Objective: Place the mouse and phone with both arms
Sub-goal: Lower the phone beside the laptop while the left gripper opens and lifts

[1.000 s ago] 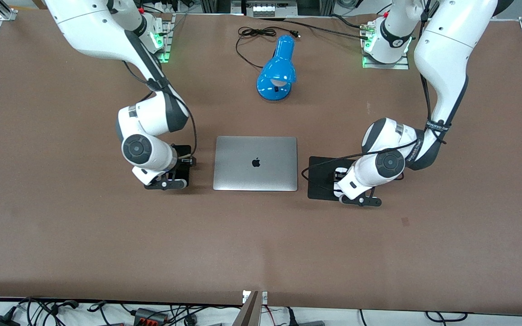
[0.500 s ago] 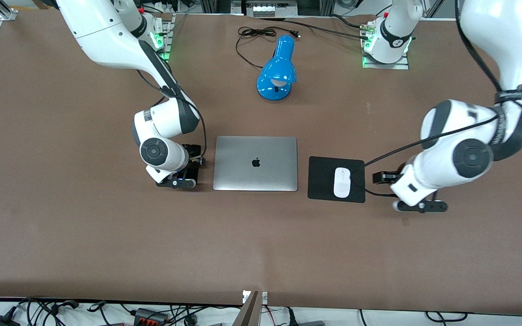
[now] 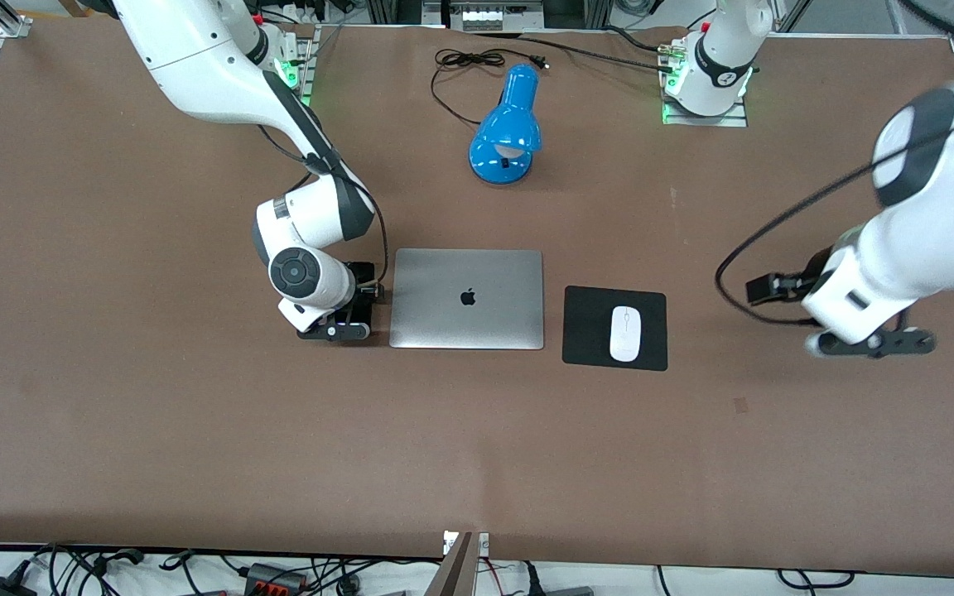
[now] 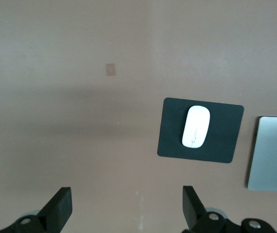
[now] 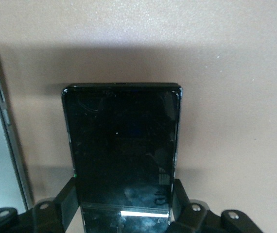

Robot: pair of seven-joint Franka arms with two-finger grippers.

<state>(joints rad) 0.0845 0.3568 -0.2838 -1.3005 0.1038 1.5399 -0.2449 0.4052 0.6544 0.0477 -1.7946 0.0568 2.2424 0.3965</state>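
Centrally placed on the brown table (image 3: 113,414): a closed silver laptop (image 3: 466,299), lid up. Farther from the front camera, a blue desk lamp (image 3: 507,126) lying with its black cord (image 3: 464,70) coiled nearby. Beside the laptop toward the left arm's end, a black mouse pad (image 3: 585,327) carrying the mouse (image 3: 624,334), long axis running toward the front camera, nothing covering it. Up over bare table past the pad, the left gripper (image 4: 126,208), fingers spread wide and empty. Low beside the laptop's other edge, the right gripper (image 5: 124,204), clamped on the phone (image 5: 123,150), face up, long axis parallel to the laptop's side edge, just beside it.
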